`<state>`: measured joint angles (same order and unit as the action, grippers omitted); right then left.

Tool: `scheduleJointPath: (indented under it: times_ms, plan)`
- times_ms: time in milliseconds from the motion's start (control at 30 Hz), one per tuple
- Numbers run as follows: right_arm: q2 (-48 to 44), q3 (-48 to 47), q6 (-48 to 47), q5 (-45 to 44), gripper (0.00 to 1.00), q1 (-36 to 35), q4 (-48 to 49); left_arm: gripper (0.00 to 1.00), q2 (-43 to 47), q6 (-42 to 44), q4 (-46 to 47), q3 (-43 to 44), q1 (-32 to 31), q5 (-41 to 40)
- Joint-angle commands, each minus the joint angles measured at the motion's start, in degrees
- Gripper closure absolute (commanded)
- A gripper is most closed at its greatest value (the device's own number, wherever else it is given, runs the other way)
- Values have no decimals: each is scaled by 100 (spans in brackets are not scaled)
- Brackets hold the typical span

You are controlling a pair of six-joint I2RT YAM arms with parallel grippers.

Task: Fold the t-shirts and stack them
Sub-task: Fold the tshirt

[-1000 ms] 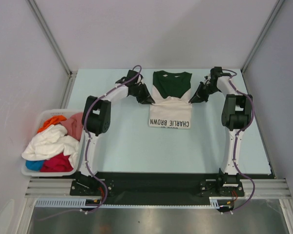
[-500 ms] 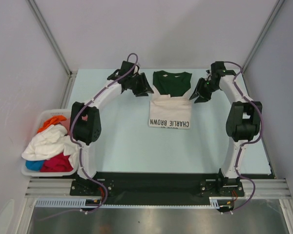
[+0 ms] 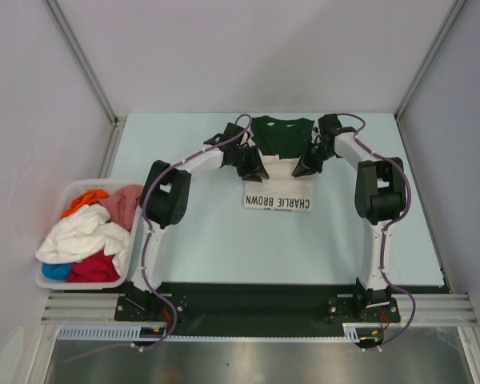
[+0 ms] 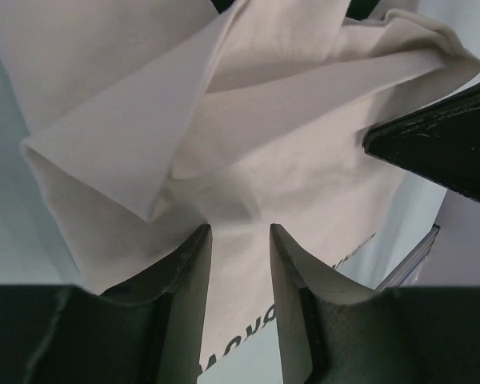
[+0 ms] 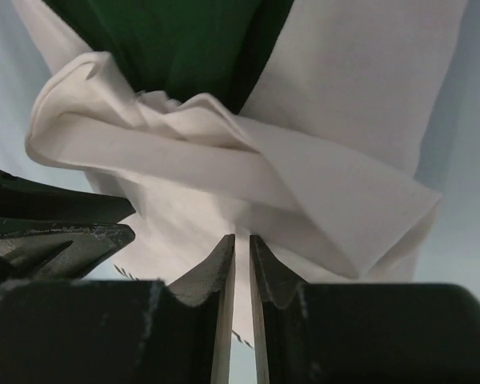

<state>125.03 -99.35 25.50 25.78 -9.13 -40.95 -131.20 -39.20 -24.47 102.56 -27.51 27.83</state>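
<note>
- L gripper (image 4: 240, 232): jaws apart, tips over the cream part of the cream/green t-shirt (image 3: 278, 180).
- R gripper (image 5: 242, 240): jaws nearly together over the cream part, in from the right edge; I can't tell if cloth is pinched.
- Shirt lies on the far-centre worktop (image 3: 208, 232); other tees (image 3: 80, 236) sit in the basket (image 3: 44, 280) on the left.

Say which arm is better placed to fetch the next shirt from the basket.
Left, likely: the basket sits beside the left arm, while the right tool is on the shirt's far side.
</note>
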Motion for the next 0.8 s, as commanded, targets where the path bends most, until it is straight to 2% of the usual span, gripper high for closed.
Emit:
scheduleJointPath:
  times_ms: [0, 167, 233, 300, 400, 500, 567, 667, 700, 767]
  plan:
    - [29, -128, 52, -152, 83, 51, 271, 60, -2, -70, 390, 220, 70, 108]
    - [355, -611, 87, -275, 82, 86, 298, 57, -414, -62, 566, 527, 131, -14]
    - [591, -857, 70, -433, 82, 104, 316, 55, -678, 44, 531, 1088, 219, -120]
    - [864, -1532, 70, -433, 81, 148, 202, 55, -1194, 9, 304, 1998, 368, -138]
    - [1312, -2692, 70, -504, 81, 262, -376, 55, -1383, -123, -118, 2810, 518, -208]
    - [1358, -3264, -27, -539, 80, 332, -677, 50, -1032, -97, -102, 2717, 580, -270]
    - [1008, -3135, -71, -486, 80, 367, -800, 50, -584, -44, -102, 2340, 580, -279]
    - [480, -2232, -141, -381, 77, 359, -740, 50, 40, -35, 3, 1514, 545, -182]
    - [130, -1620, -141, -294, 73, 350, -556, 50, 172, -9, 38, 1121, 510, -182]
    - [-232, -1063, -141, -179, 69, 359, -362, 50, 540, 18, 117, 697, 475, -147]
